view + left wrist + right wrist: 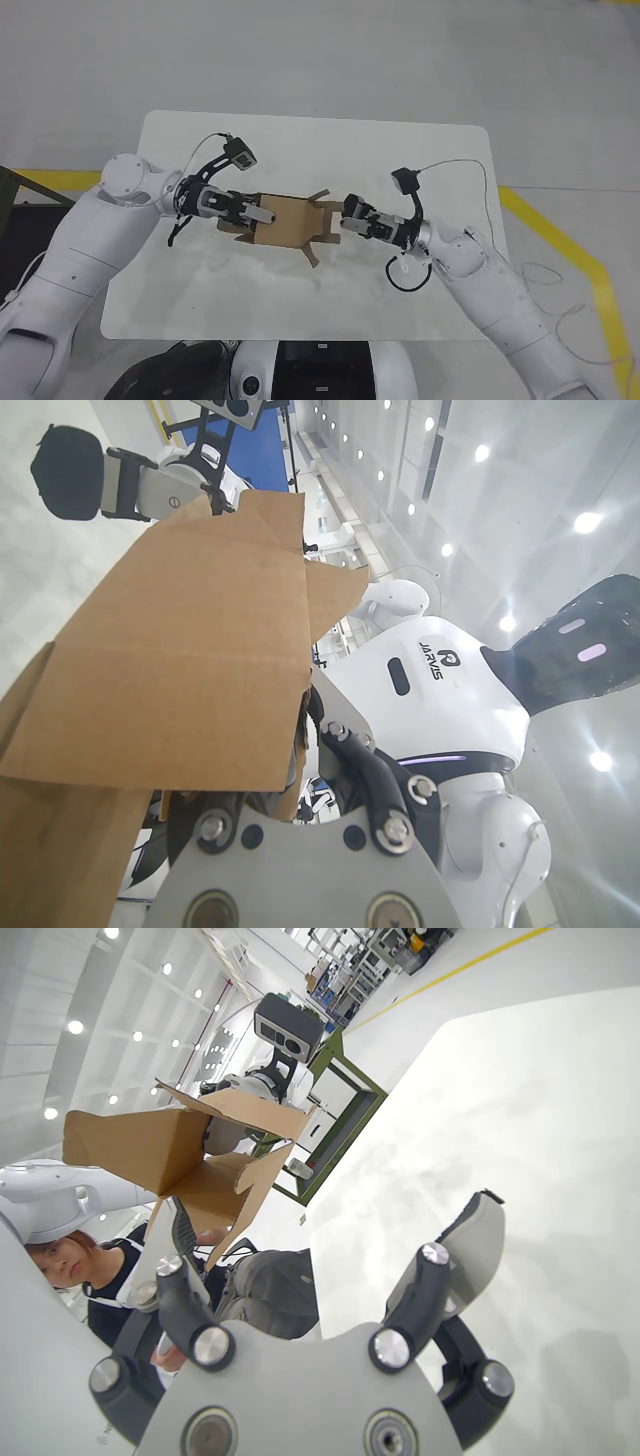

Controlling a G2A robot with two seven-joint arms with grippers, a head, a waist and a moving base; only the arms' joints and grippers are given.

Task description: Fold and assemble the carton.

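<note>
The left gripper grips the box, far from the table edges. Up close, the right gripper gapes wide.

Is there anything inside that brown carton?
Looking into the carton through its open end, only bare cardboard walls show, plus a pale part of the left arm beyond. Panels and flaps cover the deeper corners.

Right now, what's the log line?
carton partly folded | left jaws shut on carton | right jaws open, one finger against carton
</note>
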